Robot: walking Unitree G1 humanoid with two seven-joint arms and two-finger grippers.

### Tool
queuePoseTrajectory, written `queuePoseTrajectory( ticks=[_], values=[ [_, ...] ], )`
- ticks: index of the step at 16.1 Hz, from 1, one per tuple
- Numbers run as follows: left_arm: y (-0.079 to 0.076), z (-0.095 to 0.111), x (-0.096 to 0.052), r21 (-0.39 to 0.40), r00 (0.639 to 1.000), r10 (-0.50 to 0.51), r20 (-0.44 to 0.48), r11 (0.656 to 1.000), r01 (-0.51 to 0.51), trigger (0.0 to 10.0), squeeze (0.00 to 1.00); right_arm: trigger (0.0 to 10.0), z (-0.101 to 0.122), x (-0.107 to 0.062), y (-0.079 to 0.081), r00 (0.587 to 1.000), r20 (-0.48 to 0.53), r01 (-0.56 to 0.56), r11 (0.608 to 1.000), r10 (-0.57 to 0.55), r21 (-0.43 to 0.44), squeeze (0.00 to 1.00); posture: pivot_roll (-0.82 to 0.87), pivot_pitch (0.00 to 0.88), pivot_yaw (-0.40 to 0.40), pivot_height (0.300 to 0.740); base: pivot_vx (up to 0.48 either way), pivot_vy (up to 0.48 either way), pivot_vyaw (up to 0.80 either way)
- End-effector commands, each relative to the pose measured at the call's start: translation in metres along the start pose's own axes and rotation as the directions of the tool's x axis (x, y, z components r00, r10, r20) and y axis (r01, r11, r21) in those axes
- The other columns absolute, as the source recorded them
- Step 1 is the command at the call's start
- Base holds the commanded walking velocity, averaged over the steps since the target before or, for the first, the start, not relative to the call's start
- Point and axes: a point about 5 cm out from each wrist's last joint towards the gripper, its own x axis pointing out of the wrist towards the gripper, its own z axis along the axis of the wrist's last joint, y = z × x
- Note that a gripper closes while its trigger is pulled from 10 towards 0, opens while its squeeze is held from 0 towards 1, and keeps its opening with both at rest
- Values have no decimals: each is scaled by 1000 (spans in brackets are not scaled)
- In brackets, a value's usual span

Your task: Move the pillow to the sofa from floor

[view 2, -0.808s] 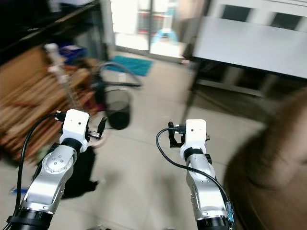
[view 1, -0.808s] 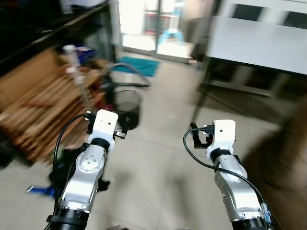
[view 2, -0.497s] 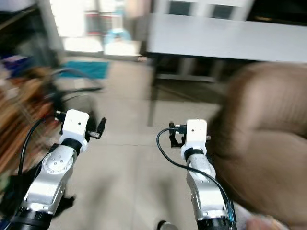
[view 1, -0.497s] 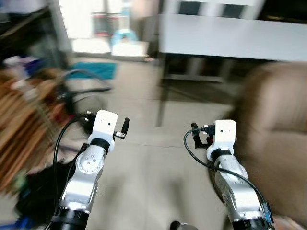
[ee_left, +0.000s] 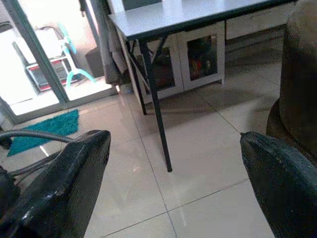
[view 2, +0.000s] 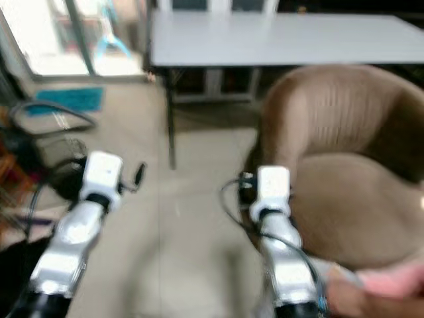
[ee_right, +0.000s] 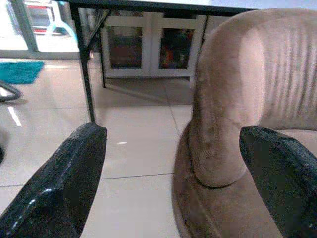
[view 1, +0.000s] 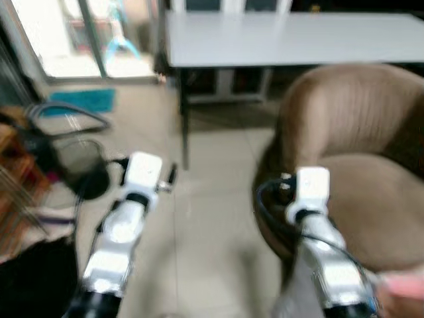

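Now the robot has swung round, so the brown sofa (view 1: 351, 165) fills its right side. Both end effectors, left (ee_left: 173, 188) and right (ee_right: 173, 183), hang open and empty; something pink (view 2: 391, 281), perhaps the pillow, lies blurred by the sofa.

The picture is blurred. Two silver arms reach forward from the bottom edge over a pale tiled floor (view 1: 212, 218). The left arm (view 1: 122, 225) rises on the left, its white wrist block toward the middle of the frame; the right arm (view 1: 318, 232) rises on the right, its white wrist block in front of a brown rounded sofa (view 1: 351, 152). The sofa has a ribbed curved back and a wide seat. Behind it stands a grey table (view 1: 285, 36) on thin dark legs. A teal mat (view 1: 79, 101) lies near a bright glass doorway (view 1: 53, 33). A dark mesh basket (view 1: 83, 165) sits left of the left arm.
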Motion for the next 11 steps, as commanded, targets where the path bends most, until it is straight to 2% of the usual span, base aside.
queuePoseTrajectory(
  ticks=[1, 3, 5, 11],
  values=[
    [-4, 4, 1, -6, 1000, -5, 18, 1000, 5, 10000, 0, 10000, -2, -2, -8, 1000, -15, 19, 1000, -20, -18, 0, -25, 0, -22, 740, 0, 0, -800],
    [-4, 3, 2, -10, 1000, -6, 16, 1000, 6, 10000, 0, 10000, -3, -2, -9, 1000, -20, 20, 1000, -21, -22, 0, -28, 0, -22, 740, 0, 0, -800],
    [-4, 4, 3, -8, 1000, -17, 23, 1000, 17, 10000, 0, 10000, -3, -3, -11, 999, -23, 23, 999, -23, -23, 0, -28, 0, -23, 740, 0, 296, -800],
    [-3, 4, 5, 1, 1000, -14, 22, 1000, 14, 10000, 0, 10000, -4, -5, -13, 999, -32, 31, 999, -32, -23, 0, -33, 0, -18, 740, 0, 447, -800]
  ],
)
